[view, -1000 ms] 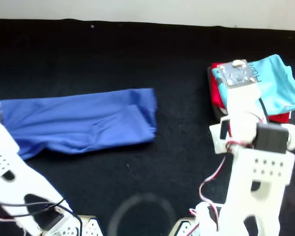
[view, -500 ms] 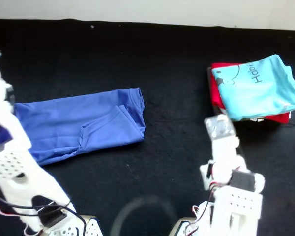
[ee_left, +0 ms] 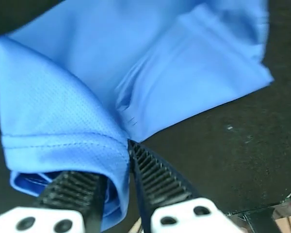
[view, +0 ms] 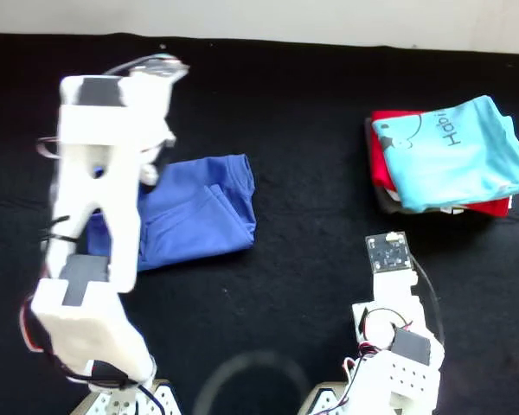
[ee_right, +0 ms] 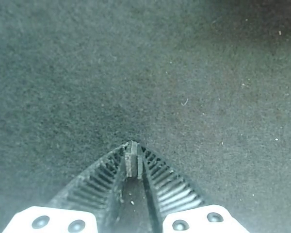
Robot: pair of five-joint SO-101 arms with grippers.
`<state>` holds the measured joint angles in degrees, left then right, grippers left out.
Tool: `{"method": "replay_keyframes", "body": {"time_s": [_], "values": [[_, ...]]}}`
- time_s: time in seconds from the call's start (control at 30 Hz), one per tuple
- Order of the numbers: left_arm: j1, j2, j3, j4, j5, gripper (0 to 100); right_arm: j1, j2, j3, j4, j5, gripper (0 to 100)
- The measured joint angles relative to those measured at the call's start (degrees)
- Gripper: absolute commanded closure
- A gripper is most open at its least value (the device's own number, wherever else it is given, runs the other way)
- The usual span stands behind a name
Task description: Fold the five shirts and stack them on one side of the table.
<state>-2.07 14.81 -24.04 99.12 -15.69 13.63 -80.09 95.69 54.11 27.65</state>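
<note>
A blue shirt lies partly folded on the black table left of centre. My left gripper is shut on a hemmed edge of the blue shirt and holds it lifted over the rest of the cloth; in the high view the left arm stands raised over the shirt's left part. A stack of folded shirts sits at the right, a light blue shirt on top of a red shirt. My right gripper is shut and empty, low over bare cloth near the front; its arm is drawn back.
The black tablecloth covers the whole table, with open room between the blue shirt and the stack. A white wall strip runs along the far edge.
The left arm rose and swung rightwards, carrying the blue shirt's left end over the rest, so the shirt is shorter. The right arm pulled back from the stack toward its base.
</note>
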Motion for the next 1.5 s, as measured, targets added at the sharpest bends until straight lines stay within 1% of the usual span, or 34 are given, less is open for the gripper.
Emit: {"method": "replay_keyframes", "body": {"time_s": [0.13,0.23,0.3,0.43,0.6,0.63,0.7,0.8,0.83,0.93,1.0,1.13,1.17,1.2,1.27,1.33,1.37,1.5], "values": [[6.6,2.0,0.0,-1.8,2.9,99,0.8,-1.2,0.2,0.0,-0.3,99.2],[11.0,3.7,0.0,-3.9,4.6,99,1.0,-1.4,0.2,0.0,-3.1,99.2],[13.1,5.2,0.0,-6.0,5.3,99,1.1,-1.4,0.3,0.0,-3.7,99.2],[15.6,9.1,0.0,-9.8,5.6,99,1.1,-1.4,0.3,0.0,-4.0,99.2],[16.5,14.3,0.0,-12.6,5.7,99,1.1,-1.4,0.3,-0.2,-4.0,99.2],[16.6,14.9,0.0,-12.7,5.7,97,1.1,-1.4,0.3,-0.2,-4.0,99.2],[16.7,15.8,0.0,-12.8,5.7,89,1.1,-1.4,0.3,-0.2,-4.0,99.2],[16.7,15.9,0.0,-13.9,5.7,77,1.1,-1.4,0.3,-0.2,-4.0,99.2],[16.7,15.9,0.0,-14.1,5.7,75,1.1,-1.4,0.3,-0.2,-4.0,99.2],[16.7,16.0,-1.8,-13.8,5.7,77,1.1,-1.4,0.3,-0.2,-4.0,99.2],[16.6,16.0,-5.7,-12.5,6.7,78,1.1,-1.4,0.3,-0.2,-4.0,99.2],[15.1,16.0,-16.0,-6.9,7.4,78,1.1,-1.4,0.3,-0.2,-4.0,99.2],[14.2,16.0,-18.5,-5.2,7.4,81,1.1,-1.4,0.3,-0.2,-4.0,99.2],[13.0,16.0,-20.5,-3.4,7.4,86,1.1,-1.4,0.3,-0.2,-4.0,99.2],[10.1,16.0,-22.9,-0.7,7.4,100,1.1,-1.4,0.3,-0.2,-4.0,99.2],[6.9,16.0,-23.6,0.6,7.4,97,1.1,-1.4,0.3,-0.2,-4.0,99.2],[5.3,16.0,-23.5,0.8,7.4,99,1.1,-1.4,0.3,-0.2,-4.0,99.2],[0.3,16.0,-19.3,1.2,5.5,99,1.1,-1.4,0.3,-0.2,-4.0,99.2]]}}
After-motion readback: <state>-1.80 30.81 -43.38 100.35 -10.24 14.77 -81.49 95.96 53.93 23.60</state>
